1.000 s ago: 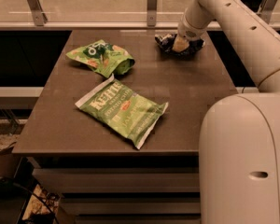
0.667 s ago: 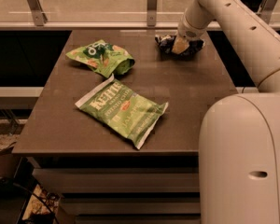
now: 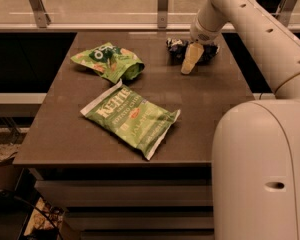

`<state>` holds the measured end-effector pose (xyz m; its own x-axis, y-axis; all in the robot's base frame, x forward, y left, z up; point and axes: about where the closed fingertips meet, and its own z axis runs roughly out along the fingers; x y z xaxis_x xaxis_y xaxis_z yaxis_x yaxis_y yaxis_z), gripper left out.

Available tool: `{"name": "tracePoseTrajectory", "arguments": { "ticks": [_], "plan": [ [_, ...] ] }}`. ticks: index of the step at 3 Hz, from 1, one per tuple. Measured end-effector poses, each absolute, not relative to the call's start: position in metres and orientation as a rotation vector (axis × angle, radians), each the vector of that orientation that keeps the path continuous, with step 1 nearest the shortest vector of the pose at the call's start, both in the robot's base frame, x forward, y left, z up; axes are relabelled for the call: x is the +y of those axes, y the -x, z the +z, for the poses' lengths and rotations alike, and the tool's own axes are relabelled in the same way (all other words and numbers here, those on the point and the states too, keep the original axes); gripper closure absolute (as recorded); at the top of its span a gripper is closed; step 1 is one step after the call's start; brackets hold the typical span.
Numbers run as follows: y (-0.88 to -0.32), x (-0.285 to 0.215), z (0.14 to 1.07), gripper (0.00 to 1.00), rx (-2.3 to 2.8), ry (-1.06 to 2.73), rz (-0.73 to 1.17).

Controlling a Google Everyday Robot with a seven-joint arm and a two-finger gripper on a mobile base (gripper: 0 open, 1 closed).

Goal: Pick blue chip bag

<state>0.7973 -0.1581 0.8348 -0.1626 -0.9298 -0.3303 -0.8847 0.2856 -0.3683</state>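
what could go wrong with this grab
The gripper is down at the blue bag, which lies crumpled near the far corner of the table: a push might slide it off the edge. The wrinkled foil may also slip out on lifting.

view: high, beside arm point(image 3: 250, 29); faces: down onto table point(image 3: 200, 104); gripper point(image 3: 193, 59): far right

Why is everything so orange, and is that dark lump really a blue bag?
Camera view: dim, warm light tints the table and white arm orange-brown; the blue chip bag, at the gripper on the table's far right, looks nearly black; only the floor beyond the railing is bright.
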Motion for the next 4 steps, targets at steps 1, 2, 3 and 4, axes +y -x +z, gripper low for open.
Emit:
{"name": "tracePoseTrajectory", "arguments": {
  "ticks": [1,2,3,4],
  "plan": [
    [-0.797,-0.158,0.835,0.00,2.070,1.621,-0.121],
    [-0.795,-0.155,0.840,0.00,2.083,1.639,-0.154],
    [-0.782,-0.158,0.870,0.00,2.104,1.639,-0.254],
    [-0.781,-0.159,0.872,0.00,2.104,1.639,-0.258]
  ]
}}
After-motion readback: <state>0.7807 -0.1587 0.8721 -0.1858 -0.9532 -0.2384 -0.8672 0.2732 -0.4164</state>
